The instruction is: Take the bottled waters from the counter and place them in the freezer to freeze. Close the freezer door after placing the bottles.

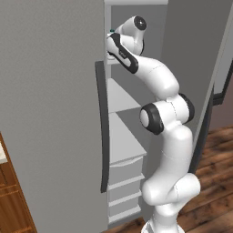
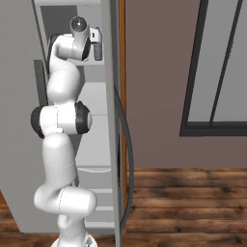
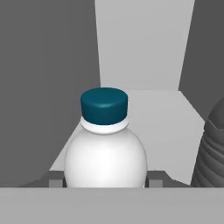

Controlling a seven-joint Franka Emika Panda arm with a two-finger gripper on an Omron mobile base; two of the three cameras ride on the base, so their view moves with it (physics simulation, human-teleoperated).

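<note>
From my console: gripper (image 3: 105, 180) is clamped on a bottled water (image 3: 105, 153), blue cap (image 3: 104, 105) up, held over a white upper shelf (image 3: 162, 113) inside the freezer (image 1: 123, 98). A second bottle (image 3: 213, 148) stands at 3 o'clock, just beside it. The freezer door (image 1: 50, 113) stands open.

The arm (image 1: 166, 136) rises from its base, bends at the elbow, and reaches up and forward at upper-shelf height. The gripper (image 3: 104, 181) is closed on a bottle (image 3: 105, 148), one finger (image 3: 156, 178) on each side of its body.
</note>
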